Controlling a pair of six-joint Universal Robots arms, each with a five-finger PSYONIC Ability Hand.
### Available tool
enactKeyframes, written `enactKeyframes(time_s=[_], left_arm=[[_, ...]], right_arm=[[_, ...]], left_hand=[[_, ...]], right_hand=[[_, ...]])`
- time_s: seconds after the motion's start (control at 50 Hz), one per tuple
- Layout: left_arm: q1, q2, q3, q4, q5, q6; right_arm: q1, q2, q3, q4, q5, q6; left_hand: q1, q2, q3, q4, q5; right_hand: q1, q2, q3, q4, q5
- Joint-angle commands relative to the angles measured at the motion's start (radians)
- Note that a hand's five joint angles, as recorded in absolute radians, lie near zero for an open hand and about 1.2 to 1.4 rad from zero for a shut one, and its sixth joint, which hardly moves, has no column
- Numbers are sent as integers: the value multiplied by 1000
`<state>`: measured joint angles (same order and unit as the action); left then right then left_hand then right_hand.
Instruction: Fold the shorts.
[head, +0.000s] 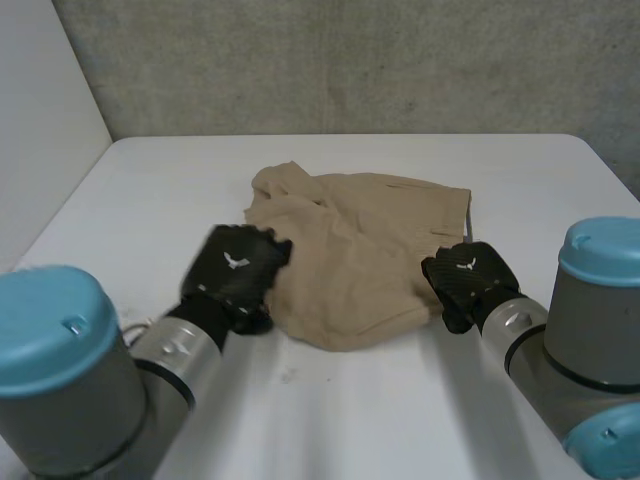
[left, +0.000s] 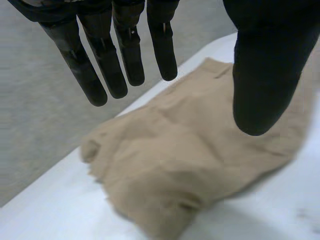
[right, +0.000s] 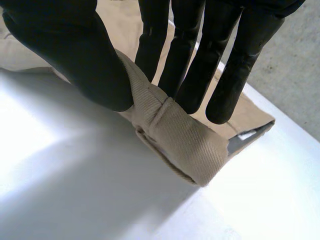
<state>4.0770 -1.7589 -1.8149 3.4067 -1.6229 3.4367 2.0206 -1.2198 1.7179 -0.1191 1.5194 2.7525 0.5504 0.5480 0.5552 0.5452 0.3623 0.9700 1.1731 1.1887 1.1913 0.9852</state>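
Shorts (head: 360, 255) lie rumpled in the middle of the bench (head: 150, 190). Right hand (head: 468, 280) pinches their near right edge between thumb and fingers. Left hand (head: 235, 270) hovers spread above the left side, holding nothing. Risk: a one-handed pull could drag the whole bundle, or the shallow pinch could slip.

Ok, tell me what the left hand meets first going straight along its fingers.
Probably the crumpled beige cloth shorts, lying just ahead of the left hand; the gap between them is hard to judge.
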Motion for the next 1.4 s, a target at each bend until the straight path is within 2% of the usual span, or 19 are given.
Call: enactKeyframes(time_s=[0.02, 0.08, 0.24, 0.3, 0.38, 0.44, 0.74, 1.08, 1.4], left_arm=[[98, 9, -24, 6, 12, -45], [138, -39, -24, 9, 14, -65], [209, -204, 23, 9, 20, -60], [224, -252, 42, 6, 60, -62], [229, -286, 60, 8, 132, -62], [235, -289, 75, 9, 153, -67], [233, -370, 169, 6, 153, -68], [215, -419, 230, 3, 155, -68], [214, -458, 278, -86, 156, -70]], right_arm=[[0, -6, 39, -27, -1, 74], [-2, -6, 35, -25, -4, 131], [-6, -6, 32, -25, -7, 153], [-5, -6, 32, -25, -7, 153], [-2, -6, 32, -25, -7, 153], [0, -6, 32, -25, -7, 153], [1, -6, 35, -27, -7, 148], [-5, -4, 35, -33, -7, 145], [-5, -4, 32, -33, -7, 145]], left_hand=[[54, 56, 49, 59, 67], [59, 62, 55, 65, 73], [95, 97, 90, 100, 108], [95, 97, 90, 100, 108], [101, 103, 96, 106, 114], [103, 106, 99, 109, 117], [227, 229, 222, 232, 240], [262, 264, 257, 267, 275], [274, 276, 269, 279, 287]], right_hand=[[426, 223, 208, 205, 237], [426, 223, 208, 205, 237], [426, 223, 208, 205, 237], [426, 223, 208, 205, 237], [426, 223, 208, 205, 237], [426, 223, 208, 205, 237], [426, 223, 208, 205, 237], [426, 223, 208, 205, 237], [426, 223, 208, 205, 237]])
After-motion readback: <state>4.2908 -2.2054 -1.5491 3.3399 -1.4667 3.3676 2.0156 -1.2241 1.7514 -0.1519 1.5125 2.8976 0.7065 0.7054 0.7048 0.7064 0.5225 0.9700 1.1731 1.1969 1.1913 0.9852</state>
